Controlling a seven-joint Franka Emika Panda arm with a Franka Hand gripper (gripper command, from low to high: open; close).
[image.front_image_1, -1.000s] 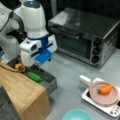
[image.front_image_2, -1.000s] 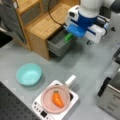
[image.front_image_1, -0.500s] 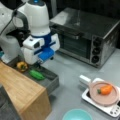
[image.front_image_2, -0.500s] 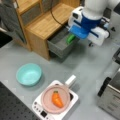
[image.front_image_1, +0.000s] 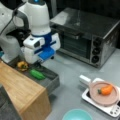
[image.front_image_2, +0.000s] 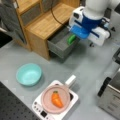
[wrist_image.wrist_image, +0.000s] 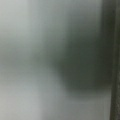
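My gripper (image.front_image_1: 40, 58) hangs over the right end of an open grey drawer (image.front_image_1: 51, 80), its white and blue hand hiding the fingers in both front views. Inside the drawer a green vegetable (image.front_image_1: 37, 74) lies just below the hand, with a yellow-orange item (image.front_image_1: 22, 65) further to a front view's left. From the opposite side, the gripper (image.front_image_2: 83, 33) sits just right of the green vegetable (image.front_image_2: 71, 39) and the drawer (image.front_image_2: 58, 46). The wrist view gives only a blurred grey surface with a dark shadow.
The drawer belongs to a wooden cabinet (image.front_image_2: 46, 23). A black toaster oven (image.front_image_1: 85, 32) stands behind the arm. A carrot (image.front_image_2: 57, 99) lies in a pink pan (image.front_image_2: 47, 100) over a white cooktop (image.front_image_2: 72, 98). A teal bowl (image.front_image_2: 28, 74) rests on the grey table.
The gripper has shifted a little together with the drawer, which has come further open, and has slowed. The vegetables in the drawer have moved with it; the pan and bowl have not moved.
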